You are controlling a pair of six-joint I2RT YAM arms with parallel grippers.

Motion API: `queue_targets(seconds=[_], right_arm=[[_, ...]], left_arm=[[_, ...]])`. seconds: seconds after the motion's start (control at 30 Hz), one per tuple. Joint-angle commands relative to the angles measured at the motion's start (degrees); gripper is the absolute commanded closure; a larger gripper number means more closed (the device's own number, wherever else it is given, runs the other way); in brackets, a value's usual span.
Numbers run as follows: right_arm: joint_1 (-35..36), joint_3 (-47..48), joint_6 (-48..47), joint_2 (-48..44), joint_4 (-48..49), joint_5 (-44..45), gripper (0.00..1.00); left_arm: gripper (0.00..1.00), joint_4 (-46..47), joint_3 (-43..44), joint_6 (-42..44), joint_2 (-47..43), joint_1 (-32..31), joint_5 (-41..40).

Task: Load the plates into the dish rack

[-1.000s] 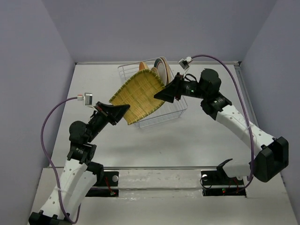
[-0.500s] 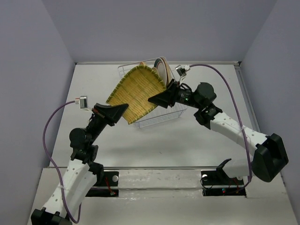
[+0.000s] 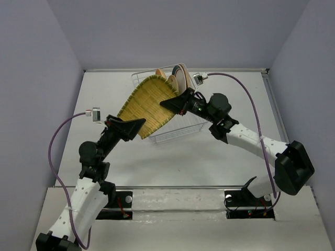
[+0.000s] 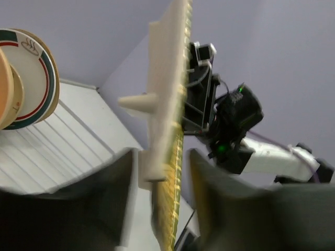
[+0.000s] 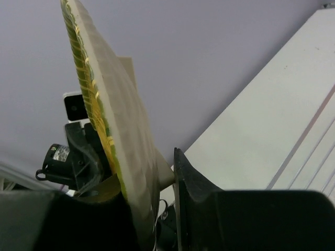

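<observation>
Left claw [image 3: 141, 124] gapes around the striped plate [image 3: 149, 99]; if the right claw [image 3: 164, 104] loses its pinch, it crashes onto the dish rack [image 3: 184, 128].

overhead plus wrist close-ups, shared plate [image 3: 148, 103]

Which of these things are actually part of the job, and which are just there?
Part of the job: yellow-green striped plate, between the left tool and right tool; dish rack; plates standing in it.
Just there: purple cables; table; grey walls.
</observation>
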Motion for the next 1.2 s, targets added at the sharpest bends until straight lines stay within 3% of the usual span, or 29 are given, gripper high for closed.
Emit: queue_targets(seconds=[0.0, 0.07, 0.1, 0.13, 0.17, 0.33, 0.57, 0.73, 0.9, 1.17], right_arm=[[3.14, 9.02, -3.82, -3.13, -10.63, 8.92, 0.93], [4.01, 13.33, -6.99, -3.58, -20.55, 20.41, 0.93], [5.50, 15.71, -10.23, -3.14, -30.00, 25.15, 0.93], [6.21, 20.08, -11.13, -2.53, -33.49, 33.46, 0.93], [6.22, 21.52, -11.92, -1.91, -35.61, 35.81, 0.93], [11.13, 32.66, -15.09, 4.92, -45.29, 53.01, 0.93], [14.65, 50.60, -23.17, 19.87, -51.79, 72.37, 0.93], [15.97, 71.69, -35.64, 34.02, -54.70, 84.93, 0.93], [15.97, 85.05, -46.10, 46.51, -54.00, 89.79, 0.93], [15.97, 88.41, -55.96, 54.34, -46.36, 90.76, 0.93]], left_arm=[[0.20, -7.12, 7.29, 7.90, -1.43, -0.55, 5.69], [0.04, -21.39, 10.73, 14.95, -2.75, -0.46, 0.97], [0.01, -26.62, 14.40, 18.56, -3.10, -0.46, -1.58], [0.01, -30.94, 16.01, 21.98, -3.63, -0.38, -4.48], [0.01, -38.12, 17.33, 27.15, -3.80, -0.46, -9.73], [0.01, -50.48, 20.94, 33.70, -5.03, -0.46, -20.05], [0.01, -55.51, 20.24, 37.66, -8.73, -0.46, -30.60], [0.01, -54.72, 19.01, 39.07, -9.52, -1.60, -31.93], [0.01, -54.71, 18.75, 38.98, -10.57, -3.01, -32.72], [0.01, -54.36, 18.31, 38.54, -11.63, -4.15, -31.93]])
